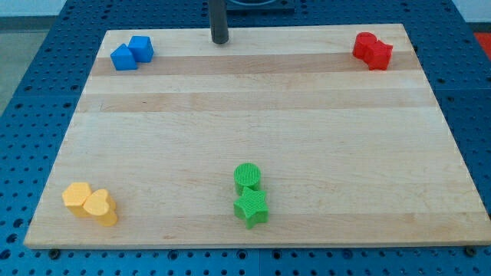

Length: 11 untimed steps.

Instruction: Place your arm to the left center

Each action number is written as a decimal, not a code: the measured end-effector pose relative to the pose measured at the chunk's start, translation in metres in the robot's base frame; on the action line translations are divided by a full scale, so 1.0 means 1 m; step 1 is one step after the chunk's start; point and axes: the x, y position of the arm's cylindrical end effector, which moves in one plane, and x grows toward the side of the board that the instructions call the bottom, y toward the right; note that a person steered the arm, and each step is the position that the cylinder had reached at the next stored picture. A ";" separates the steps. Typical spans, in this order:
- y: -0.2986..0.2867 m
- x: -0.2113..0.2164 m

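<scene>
Steering my tip point(221, 41), bare, holding nothing, from top centre toward left centre, you risk clipping blue blocks point(131, 53) upper left if swinging wide.

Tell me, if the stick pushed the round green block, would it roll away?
Probably not. The green round block stands on its flat end, so it would likely slide on the smooth wooden board. It touches the green star block, so a push toward the view's bottom may shove both. My tip is far off, at the view's top.
</scene>
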 end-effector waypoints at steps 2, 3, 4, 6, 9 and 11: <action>0.000 0.000; 0.000 0.000; 0.000 0.000; -0.022 0.087; -0.112 0.171; -0.237 0.192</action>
